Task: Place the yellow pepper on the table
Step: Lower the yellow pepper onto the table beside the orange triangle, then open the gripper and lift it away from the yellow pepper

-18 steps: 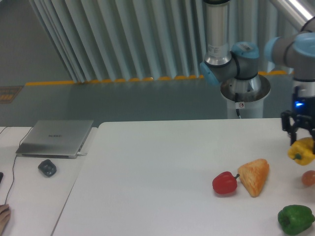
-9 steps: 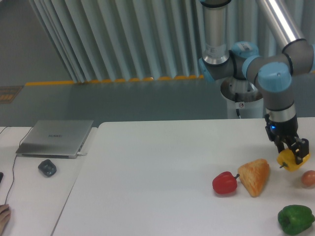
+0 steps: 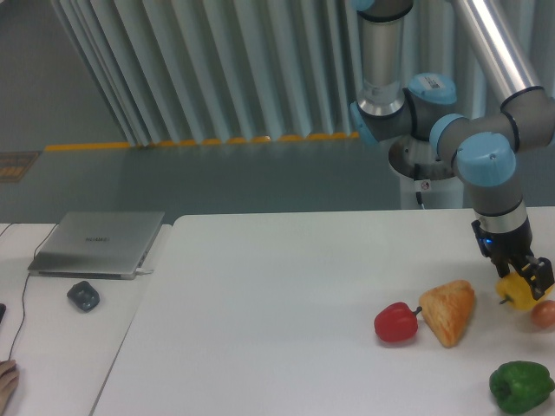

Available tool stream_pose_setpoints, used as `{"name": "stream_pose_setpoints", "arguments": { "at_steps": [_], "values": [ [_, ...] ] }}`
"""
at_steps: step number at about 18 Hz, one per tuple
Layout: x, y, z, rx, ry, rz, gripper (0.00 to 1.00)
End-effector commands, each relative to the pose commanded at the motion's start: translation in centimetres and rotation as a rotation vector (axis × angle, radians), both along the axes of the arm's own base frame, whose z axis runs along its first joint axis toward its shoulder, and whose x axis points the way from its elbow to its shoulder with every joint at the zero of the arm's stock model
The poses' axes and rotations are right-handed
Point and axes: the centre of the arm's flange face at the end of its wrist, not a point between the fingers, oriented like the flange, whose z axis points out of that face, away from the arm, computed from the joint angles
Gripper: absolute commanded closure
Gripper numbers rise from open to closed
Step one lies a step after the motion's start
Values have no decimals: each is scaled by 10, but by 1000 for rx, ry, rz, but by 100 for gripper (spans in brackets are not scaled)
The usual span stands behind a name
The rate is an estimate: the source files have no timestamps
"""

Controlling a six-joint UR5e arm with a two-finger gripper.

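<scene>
Green pepper [image 3: 520, 386] sits nearest, at the near right corner of the table [image 3: 260, 329], well apart from the rest. Left edge, near: a bit of skin-toned hand [image 3: 6, 381] on the adjoining desk [image 3: 52, 347]. Going farther in: red pepper [image 3: 396, 322] right of centre, its stem touching or almost touching the orange-yellow wedge [image 3: 448, 312] just to its right. Small reddish round item [image 3: 545, 314] at the right edge, cut off by the frame. Yellow pepper [image 3: 518, 292] is between the wedge and that reddish item, clamped in the gripper [image 3: 519, 279], which is clenched on it from above; black fingers [image 3: 543, 273] wrap its top. Cannot tell if the pepper touches the surface of the tabletop. Its dark stem pokes out to the left.

On the desk, left: dark mouse [image 3: 83, 295], then a closed grey laptop [image 3: 97, 243] farther back, with a thin cable [image 3: 23, 303] running towards the near edge. Arm [image 3: 490, 169] rises from the gripper through blue-capped joints to its base [image 3: 431, 173] behind the table's far edge. Farthest: grey ribbed curtain wall [image 3: 217, 69] and a yellow floor stripe [image 3: 173, 143].
</scene>
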Motion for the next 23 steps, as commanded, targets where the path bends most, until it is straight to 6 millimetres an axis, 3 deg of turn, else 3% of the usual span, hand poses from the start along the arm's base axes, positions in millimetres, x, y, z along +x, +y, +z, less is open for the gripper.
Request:
{"name": "stream_pose_setpoints", "arguments": {
  "at_steps": [8,12,14,20,23],
  "values": [
    [-5,14,34,126,-63,-17,0],
    [-14,24,69,169,-101,-23,0],
    [-30,23,89,183,-151,-10,0],
    [-59,8,90,105,-207,-272,0],
    [-74,-7,91,53,-203,-516,0]
  ]
}}
